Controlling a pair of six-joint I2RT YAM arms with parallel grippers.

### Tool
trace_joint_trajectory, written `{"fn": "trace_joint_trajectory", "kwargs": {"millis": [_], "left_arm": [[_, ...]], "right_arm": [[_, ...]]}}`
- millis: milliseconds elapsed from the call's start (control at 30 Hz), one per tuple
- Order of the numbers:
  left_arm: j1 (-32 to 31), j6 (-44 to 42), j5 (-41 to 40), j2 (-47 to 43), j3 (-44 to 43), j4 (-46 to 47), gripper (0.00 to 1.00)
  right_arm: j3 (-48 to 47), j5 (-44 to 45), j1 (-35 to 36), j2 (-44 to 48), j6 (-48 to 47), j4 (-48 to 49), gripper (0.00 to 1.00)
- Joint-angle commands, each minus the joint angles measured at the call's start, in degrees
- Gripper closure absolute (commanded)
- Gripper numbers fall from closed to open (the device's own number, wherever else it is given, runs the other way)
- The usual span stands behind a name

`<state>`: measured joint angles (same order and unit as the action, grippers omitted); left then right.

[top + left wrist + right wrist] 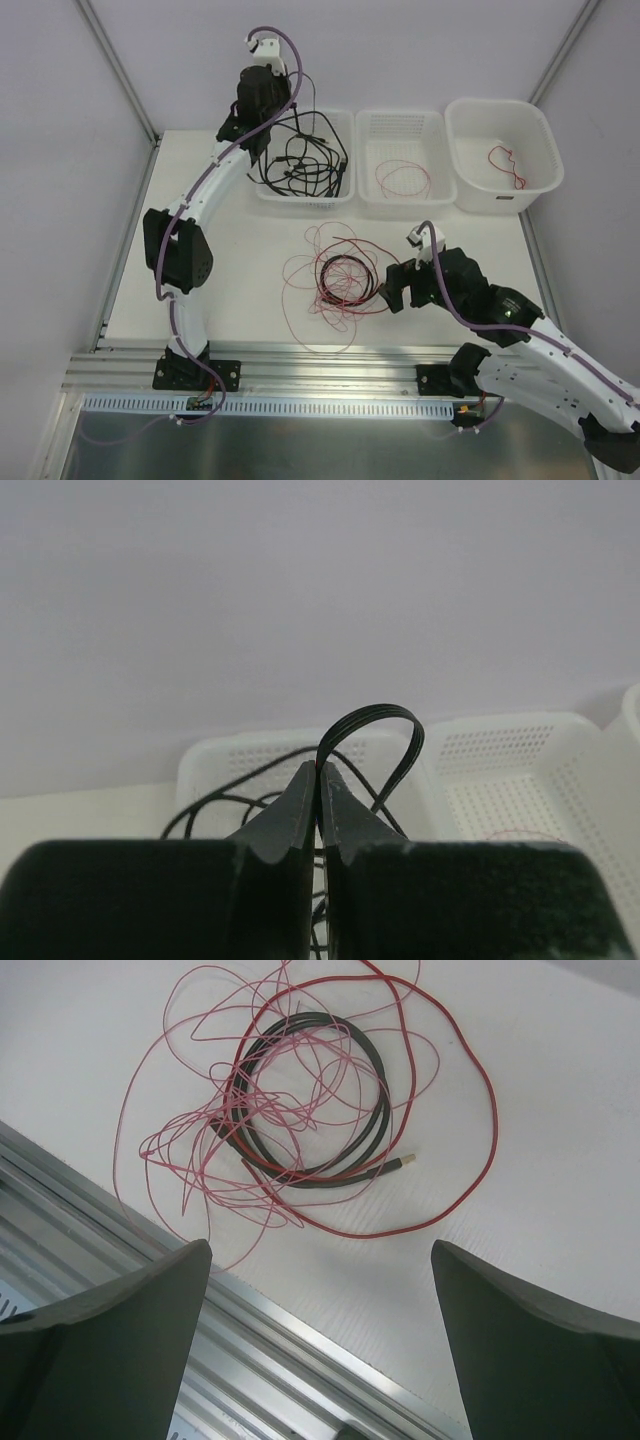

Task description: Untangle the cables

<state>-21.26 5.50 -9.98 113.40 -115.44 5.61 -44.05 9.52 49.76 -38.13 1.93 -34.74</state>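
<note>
A tangle of thin red and pink cables around a coiled black cable [345, 277] lies on the white table; it also shows in the right wrist view [310, 1110]. My right gripper [392, 290] is open and empty just right of the tangle, its fingers [130, 1310] wide apart. My left gripper [262, 100] is raised over the left basket [340, 195] and shut on a loop of black cables [372, 730], whose strands hang down into that basket [300, 165].
Three white baskets stand in a row at the back: the middle one [437, 200] holds a red wire [402, 178], the right one [495, 200] a small red wire [508, 165]. An aluminium rail [330, 360] runs along the table's near edge.
</note>
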Motion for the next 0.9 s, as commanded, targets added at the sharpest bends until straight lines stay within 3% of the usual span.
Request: {"fn": "trace_joint_trajectory", "kwargs": {"millis": [0, 267, 433, 533, 633, 767, 867], "left_arm": [[0.6, 7.1, 1.9, 1.6, 7.7, 2.8, 0.99], [1.0, 10.1, 2.9, 4.0, 17.1, -0.3, 0.94], [1.0, 9.8, 3.4, -1.1, 19.8, -2.7, 0.56], [1.0, 9.6, 2.1, -5.9, 21.2, -5.3, 0.41], [1.0, 10.6, 4.6, -14.5, 27.4, -6.8, 0.29], [0.9, 12.9, 11.2, -29.9, 40.5, -8.1, 0.05], [-0.4, 15.8, 16.6, -39.3, 50.1, -10.1, 0.01]], "right_arm": [[-1.1, -1.0, 0.0, -0.1, 0.4, 1.8, 0.03], [1.0, 0.6, 0.0, 2.4, 2.2, 1.5, 0.03], [0.2, 1.6, 0.0, 1.7, 3.2, -0.9, 0.03], [-0.5, 1.9, 0.1, 1.7, 3.3, -2.2, 0.03], [-0.5, 2.6, -0.1, 1.6, 3.0, -2.0, 0.03], [-2.0, 3.5, 0.0, -1.1, 2.6, -2.7, 0.03], [-2.5, 7.2, -0.4, -5.0, 4.8, -4.0, 0.03]]}}
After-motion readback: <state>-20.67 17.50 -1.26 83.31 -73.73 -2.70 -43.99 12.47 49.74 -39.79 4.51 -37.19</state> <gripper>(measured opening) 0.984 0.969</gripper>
